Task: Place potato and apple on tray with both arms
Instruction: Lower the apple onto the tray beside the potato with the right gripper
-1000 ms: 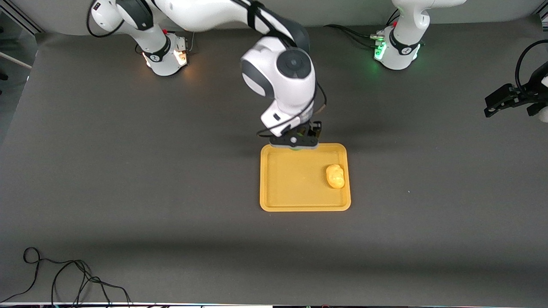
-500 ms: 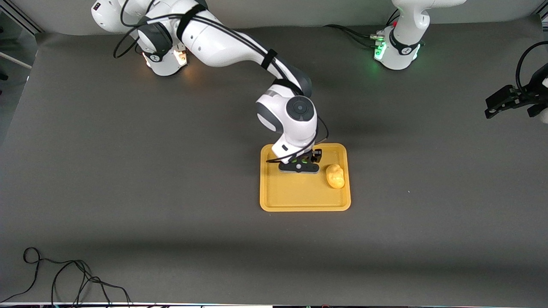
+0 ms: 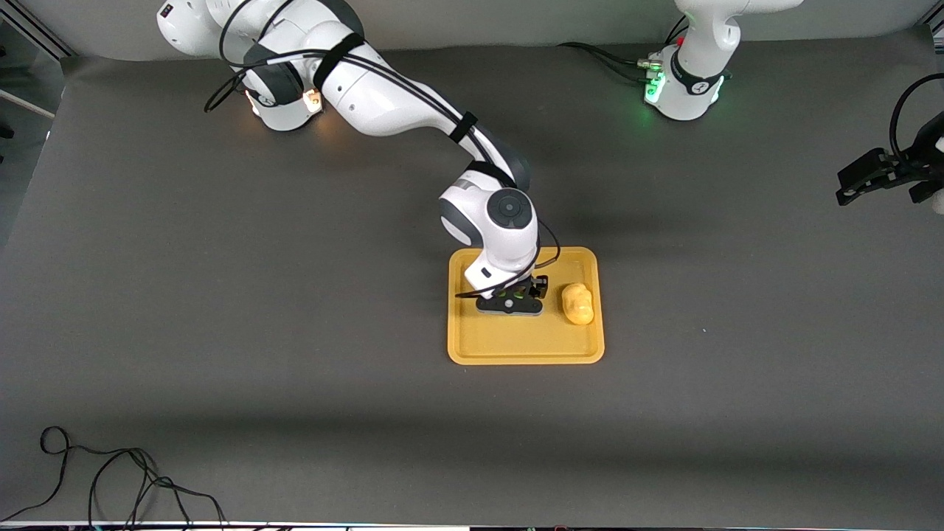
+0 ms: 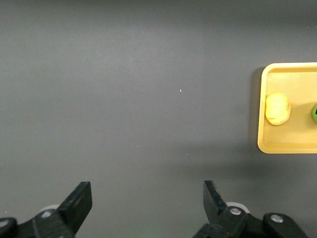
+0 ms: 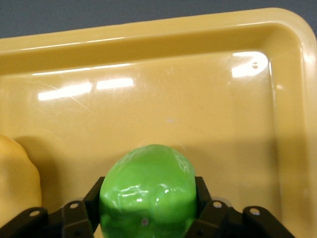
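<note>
Apple (image 5: 147, 191) sits squeezed between my right gripper's (image 3: 512, 301) fingers (image 5: 210, 210) — one black finger pressed on each side, glossy bumpy green ball, round. It's low over the tray's (image 3: 516, 346) middle; whether it touches the floor I can't tell. Only slivers of green show under the gripper from the front view.

Potato (image 3: 577, 303) lies in the tray just beside the apple, toward the left arm's end, close to the rim there — lumpy oblong, matte yellow-orange, a touch paler than the tray. Not touching the gripper.

Tray is flat orange-yellow plastic, rounded corners, low raised rim, shiny with light streaks and fine scratches on its floor. It rests on the dark grey matte worktop (image 3: 221, 295).

My left gripper (image 3: 881, 175) waits up at the left arm's end, well apart from the tray, over bare worktop, fingers (image 4: 79, 203) spread wide, nothing between them.
</note>
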Motion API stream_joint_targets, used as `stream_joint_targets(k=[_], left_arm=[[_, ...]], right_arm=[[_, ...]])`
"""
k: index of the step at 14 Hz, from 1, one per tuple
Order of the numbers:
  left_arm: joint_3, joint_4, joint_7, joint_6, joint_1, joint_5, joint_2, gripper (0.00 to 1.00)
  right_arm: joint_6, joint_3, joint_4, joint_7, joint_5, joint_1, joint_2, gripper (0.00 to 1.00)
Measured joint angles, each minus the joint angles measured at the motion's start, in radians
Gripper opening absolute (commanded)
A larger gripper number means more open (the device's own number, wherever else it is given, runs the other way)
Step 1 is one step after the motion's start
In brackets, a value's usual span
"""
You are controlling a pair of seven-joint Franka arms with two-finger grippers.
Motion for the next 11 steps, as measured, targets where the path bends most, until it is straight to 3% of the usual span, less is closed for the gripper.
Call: stream_joint_targets(k=[1,2,3,8,11], left_arm=[[0.0,0.0,0.0,0.001,0.0,0.0,0.0,1.0],[0.0,0.0,0.0,0.002,0.0,0.0,0.001,1.0],[0.0,0.0,0.0,0.002,0.0,0.0,0.001,1.0],[0.0,0.0,0.0,0.002,0.0,0.0,0.001,1.0],[0.0,-0.001,0.001,0.002,0.0,-0.001,0.001,1.0]], right_arm=[[0.012,-0.001,0.001,0.0,0.0,0.0,0.006,0.49],[0.026,-0.002,0.001,0.0,0.0,0.0,0.01,0.8],[0.03,-0.003,0.001,0.0,0.0,-0.002,0.011,1.0],[0.017,-0.005,0.019,0.0,-0.003,-0.003,0.009,1.0],[-0.094,-0.012,0.06,0.0,-0.005,-0.004,-0.033,1.0]])
